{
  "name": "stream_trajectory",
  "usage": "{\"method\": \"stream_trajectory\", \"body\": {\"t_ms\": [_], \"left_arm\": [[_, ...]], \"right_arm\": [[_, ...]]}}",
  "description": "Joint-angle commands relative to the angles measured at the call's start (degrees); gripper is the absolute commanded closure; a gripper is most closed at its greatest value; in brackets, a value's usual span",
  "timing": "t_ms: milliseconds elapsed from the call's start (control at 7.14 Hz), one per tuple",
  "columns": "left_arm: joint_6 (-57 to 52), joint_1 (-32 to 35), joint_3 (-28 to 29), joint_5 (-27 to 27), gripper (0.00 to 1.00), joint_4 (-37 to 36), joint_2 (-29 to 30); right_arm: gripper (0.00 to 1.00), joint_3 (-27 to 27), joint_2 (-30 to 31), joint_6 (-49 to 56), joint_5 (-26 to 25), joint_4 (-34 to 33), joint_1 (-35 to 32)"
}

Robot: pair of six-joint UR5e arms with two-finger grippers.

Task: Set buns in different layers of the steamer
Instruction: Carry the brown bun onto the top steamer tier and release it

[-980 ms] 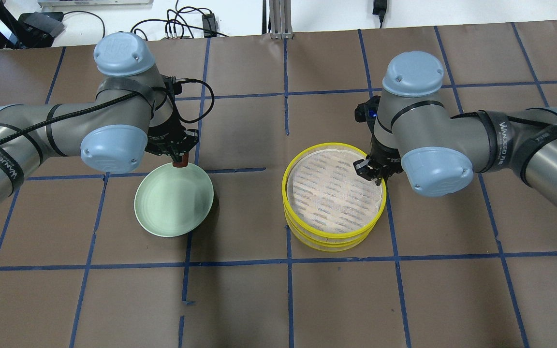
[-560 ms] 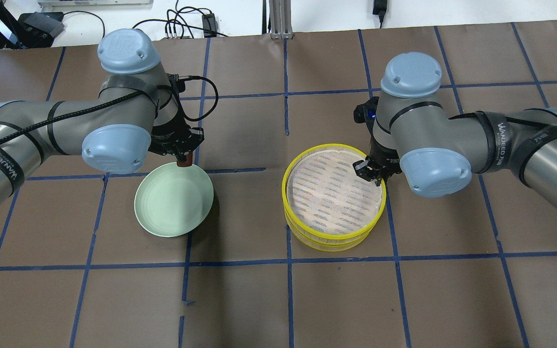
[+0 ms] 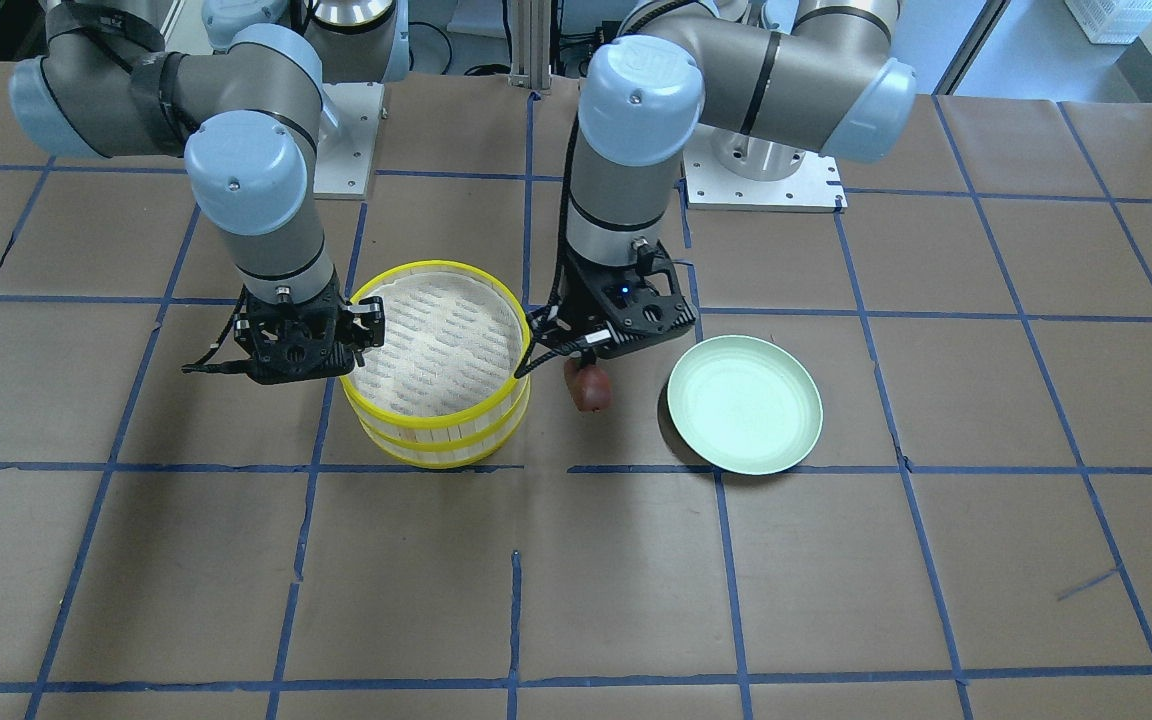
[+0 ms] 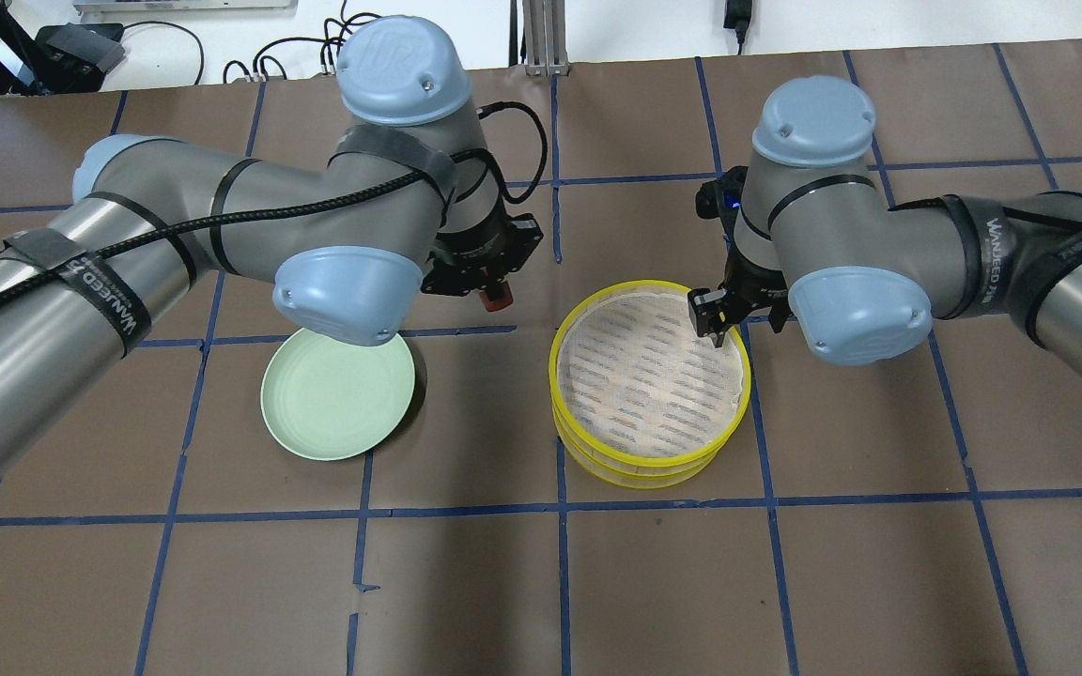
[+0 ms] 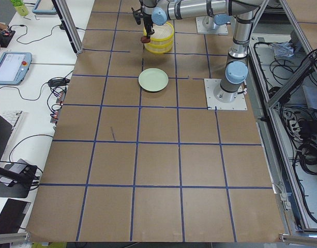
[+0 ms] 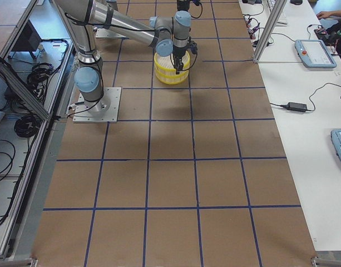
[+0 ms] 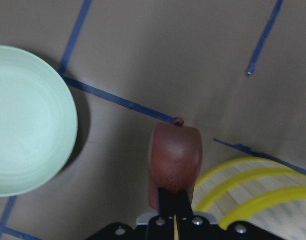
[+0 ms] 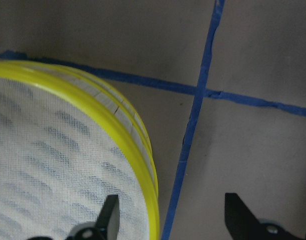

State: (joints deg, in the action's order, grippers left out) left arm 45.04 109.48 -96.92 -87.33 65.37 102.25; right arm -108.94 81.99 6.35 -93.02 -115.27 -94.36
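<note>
My left gripper [image 4: 494, 289] is shut on the reddish-brown bun [image 4: 498, 297] and holds it above the table between the plate and the steamer [image 4: 554, 364]. The bun also shows in the front view [image 3: 588, 390] and in the left wrist view [image 7: 175, 157]. The steamer is a two-tier yellow-rimmed stack with a bare white liner on top [image 3: 436, 266]. My right gripper [image 4: 714, 324] is open and empty, with its fingers straddling the steamer's top rim [image 8: 140, 167] on the robot's right side. The white bun is not in view.
A pale green plate [image 4: 334, 399] lies bare on the table to the steamer's left in the overhead view, and it also shows in the front view [image 3: 744, 403]. Brown paper with blue tape lines covers the table. Cables lie along the far edge.
My left arm has swung right from the plate's far edge toward the steamer, carrying the reddish-brown bun. My right gripper has stayed at the steamer's rim, shifting only slightly.
</note>
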Motion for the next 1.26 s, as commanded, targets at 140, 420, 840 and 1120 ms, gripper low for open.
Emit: {"method": "stream_trajectory", "body": {"t_ms": [140, 420, 840, 1120], "left_arm": [[16.61, 6.94, 0.94, 5.93, 0.98, -7.58, 1.19], [23.14, 9.60, 0.86, 8.31, 0.01, -13.07, 4.88], [4.78, 9.09, 1.03, 0.04, 0.00, -12.12, 3.41], [-18.22, -0.43, 1.12, -2.32, 0.00, -3.73, -0.09]], "right_arm": [[0.01, 13.97, 2.64, -1.60, 0.38, 15.10, 4.26], [0.00, 23.30, 3.62, -8.17, 2.91, 25.83, 3.48], [0.00, 24.21, 3.44, -9.70, 3.02, 27.82, 3.48], [0.00, 24.21, 3.53, -9.87, 3.11, 27.64, 3.40]]}}
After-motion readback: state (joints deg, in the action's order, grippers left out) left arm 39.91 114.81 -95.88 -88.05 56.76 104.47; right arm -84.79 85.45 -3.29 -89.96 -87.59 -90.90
